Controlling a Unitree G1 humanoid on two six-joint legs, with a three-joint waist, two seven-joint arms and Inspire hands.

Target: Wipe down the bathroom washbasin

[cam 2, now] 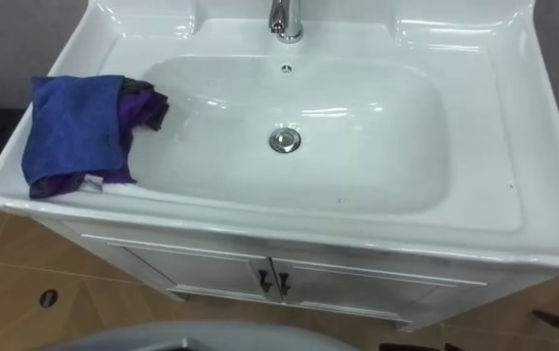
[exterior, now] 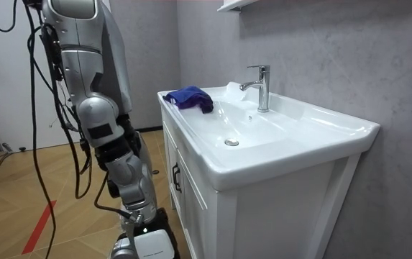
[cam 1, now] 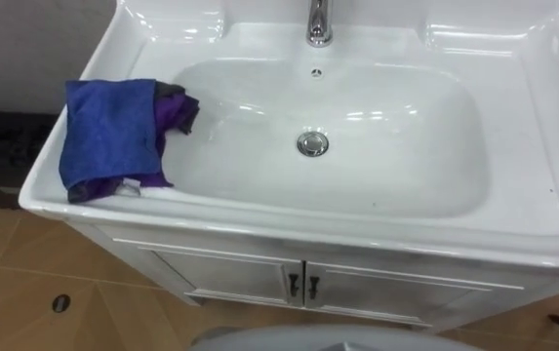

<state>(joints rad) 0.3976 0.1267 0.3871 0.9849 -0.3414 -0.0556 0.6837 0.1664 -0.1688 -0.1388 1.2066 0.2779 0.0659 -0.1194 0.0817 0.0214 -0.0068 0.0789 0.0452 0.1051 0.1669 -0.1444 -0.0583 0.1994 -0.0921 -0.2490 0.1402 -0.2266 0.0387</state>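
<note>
Cabinet doors [cam 1: 299, 283] sit nearest the head camera, shut, directly under the white basin [cam 1: 513, 210]. Blue cloth [cam 1: 108, 132] lies bunched on the basin's left rim, with a purple fold hanging over the edge toward the bowl; nothing has hold of it. Drain [cam 1: 312, 144] sits mid-bowl, tap [cam 1: 319, 21] at the back centre. Bowl surface looks glossy, with no obvious dirt or streaks that I can make out.

Room view: robot stands upright facing the front of the basin unit, close to the cabinet. Its hands cannot be read from these views, so how far open they are I cannot tell.

Step in hand, as a judgement: ambiguous. Cloth parked on the rim and a clean-looking bowl fit 2 stages equally: cloth waiting to be picked up for wiping, or cloth set down once wiping is over. Any further wiping would call for a firm grasp on the bunched cloth, then sweeps across the bowl clear of tap and drain.
</note>
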